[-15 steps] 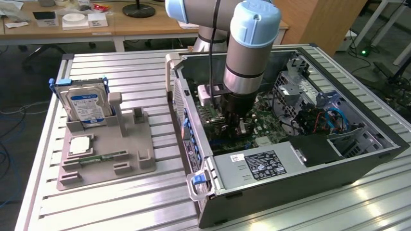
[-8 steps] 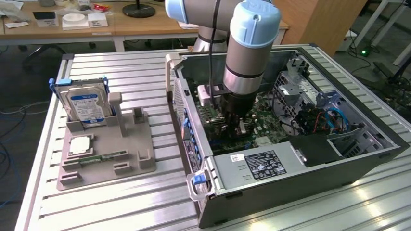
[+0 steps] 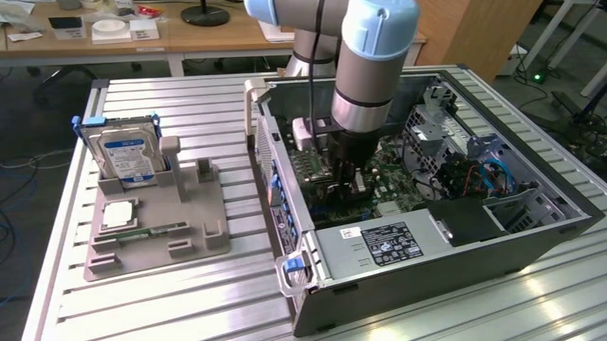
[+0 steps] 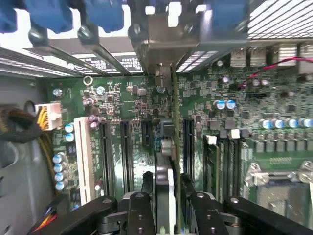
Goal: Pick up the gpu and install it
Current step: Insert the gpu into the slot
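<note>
My gripper (image 3: 346, 177) reaches down into the open computer case (image 3: 284, 206), low over the green motherboard (image 3: 394, 195). In the wrist view the gpu (image 4: 167, 147) stands on edge in the row of expansion slots. It shows as a thin card with a black side and a green board side. Its far end runs to the metal bracket area at the case's back wall. The gripper (image 4: 166, 185) straddles the card's upper edge, one side of it on each face.
A silver power supply (image 3: 379, 245) fills the case's near corner and a drive cage (image 3: 436, 128) with cables stands at the exterior view's right. Outside the case, a grey fixture (image 3: 190, 245) holds a blue-labelled hard drive (image 3: 128, 153), a processor (image 3: 119, 213) and a memory stick (image 3: 152, 231).
</note>
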Controlling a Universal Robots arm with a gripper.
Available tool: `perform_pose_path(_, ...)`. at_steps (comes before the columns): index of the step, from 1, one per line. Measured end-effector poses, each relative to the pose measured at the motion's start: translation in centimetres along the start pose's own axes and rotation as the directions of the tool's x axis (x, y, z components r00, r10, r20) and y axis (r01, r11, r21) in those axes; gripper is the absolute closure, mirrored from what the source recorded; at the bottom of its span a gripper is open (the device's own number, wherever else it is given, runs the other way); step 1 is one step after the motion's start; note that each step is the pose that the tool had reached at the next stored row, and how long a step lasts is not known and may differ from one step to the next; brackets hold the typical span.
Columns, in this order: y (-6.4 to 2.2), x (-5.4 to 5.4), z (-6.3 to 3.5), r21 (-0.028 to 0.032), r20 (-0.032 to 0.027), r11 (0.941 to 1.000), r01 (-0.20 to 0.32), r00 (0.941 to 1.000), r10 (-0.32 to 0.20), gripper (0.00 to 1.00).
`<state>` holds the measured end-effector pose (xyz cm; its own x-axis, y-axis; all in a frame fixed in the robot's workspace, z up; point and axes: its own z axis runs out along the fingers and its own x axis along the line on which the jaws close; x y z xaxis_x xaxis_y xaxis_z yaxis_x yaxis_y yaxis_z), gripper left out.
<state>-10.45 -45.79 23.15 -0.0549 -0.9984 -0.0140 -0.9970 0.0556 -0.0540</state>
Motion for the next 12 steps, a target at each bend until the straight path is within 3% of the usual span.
perform_pose_path(9,-0.22,-0.1,-4.10,0.0019,0.0001,1.0000,0.000,1.0000,0.000,0.65)
perform_pose_path(12,-0.23,-0.1,-4.41,0.0022,0.0001,1.0000,0.000,1.0000,0.000,0.65)
